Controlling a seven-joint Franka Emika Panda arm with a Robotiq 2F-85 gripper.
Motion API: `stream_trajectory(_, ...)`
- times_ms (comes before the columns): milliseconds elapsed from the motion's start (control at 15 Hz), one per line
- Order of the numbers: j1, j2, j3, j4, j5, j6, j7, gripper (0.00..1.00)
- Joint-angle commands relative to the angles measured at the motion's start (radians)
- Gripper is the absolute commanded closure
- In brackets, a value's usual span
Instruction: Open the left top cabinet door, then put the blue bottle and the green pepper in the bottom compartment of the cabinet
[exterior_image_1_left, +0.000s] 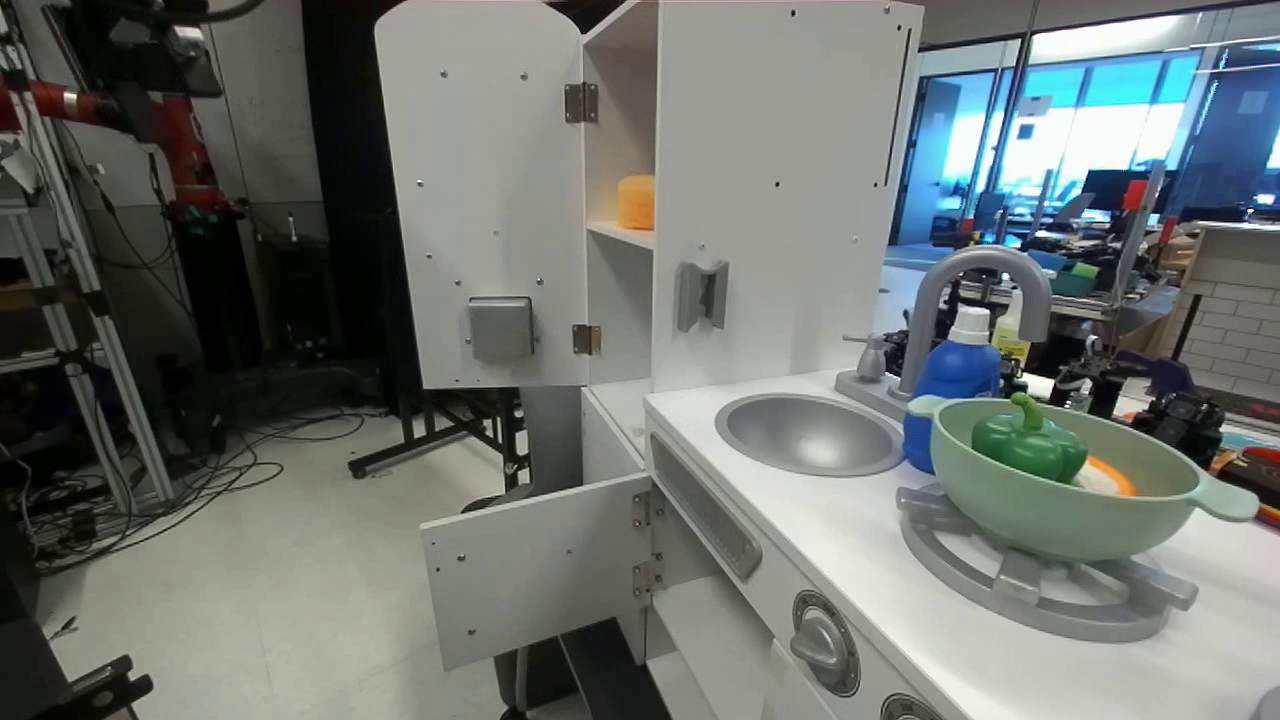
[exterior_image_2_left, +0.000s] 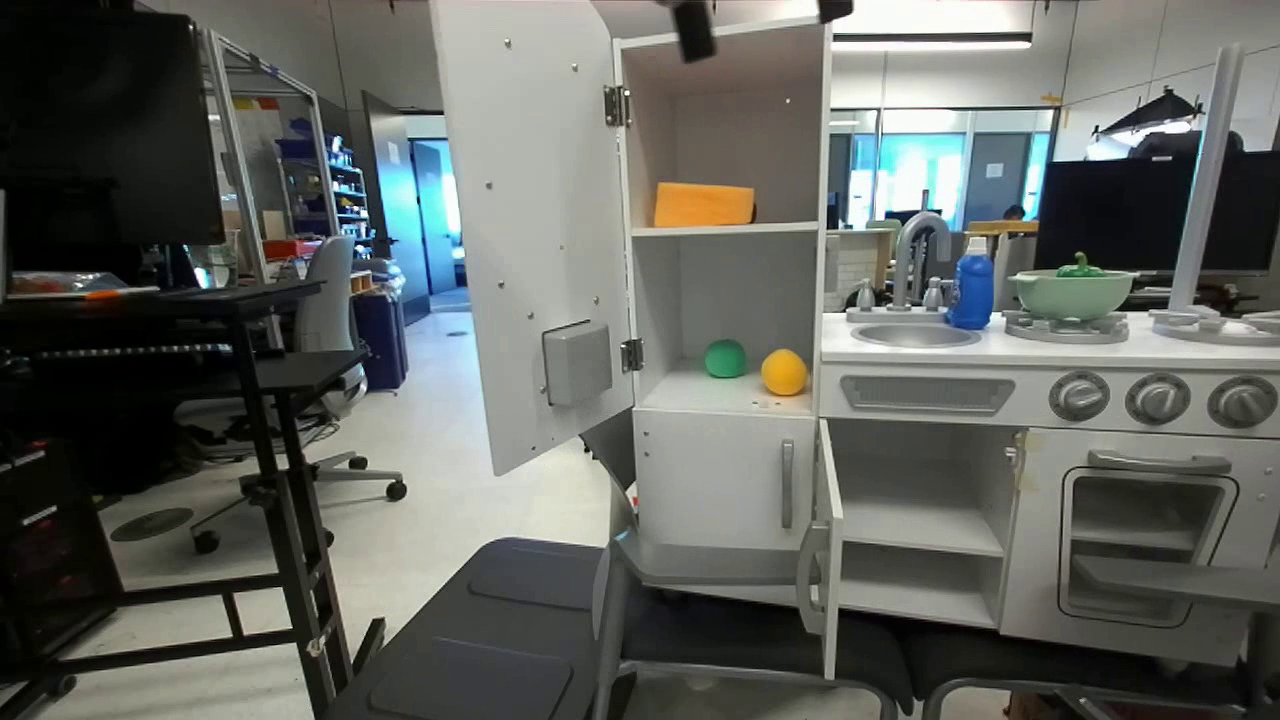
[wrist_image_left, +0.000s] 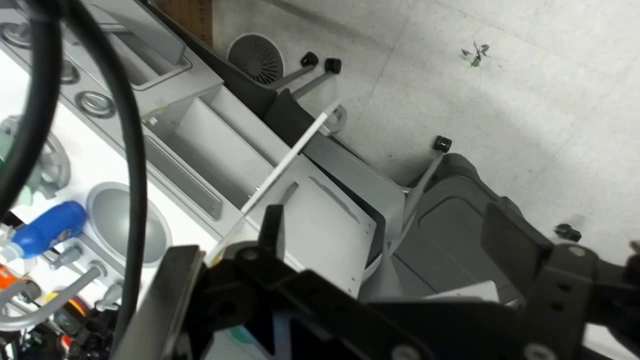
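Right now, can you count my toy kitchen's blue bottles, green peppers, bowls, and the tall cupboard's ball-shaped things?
Blue bottle: 1
Green pepper: 1
Pale green bowl: 1
Ball-shaped things in the bottom compartment: 2, green one, yellow-orange one
Total: 5

Legible text, brands, numbers or signs: none. Markings present but unreadable are as follows. Printed label (wrist_image_left: 64, 235) on the blue bottle (wrist_image_left: 45, 226): a small patch in the wrist view, characters not resolvable. Knob dials (exterior_image_2_left: 1158, 399): fine marks on the dark rings, too small to read. White sheet (exterior_image_2_left: 994, 170) on a grey door (exterior_image_2_left: 1008, 202), in an exterior view: content not discernible. White strip (exterior_image_2_left: 40, 516) on a dark unit (exterior_image_2_left: 50, 570): content not discernible. Brown board (wrist_image_left: 182, 17), wrist view: dark marks along one edge, blurred.
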Motion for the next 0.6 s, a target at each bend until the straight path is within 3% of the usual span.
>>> stream_trajectory(0, -0.101, -0.185, -0.034, -0.195, 0.051, 0.034, -0.077, 0.00)
stream_trajectory(267, -0.233, -0.297, -0.114, -0.334, 0.034, 0.099, -0.133, 0.00)
stream_trajectory(533, -0.371, -0.292, -0.228, -0.364, 0.030, 0.232, -0.246, 0.00)
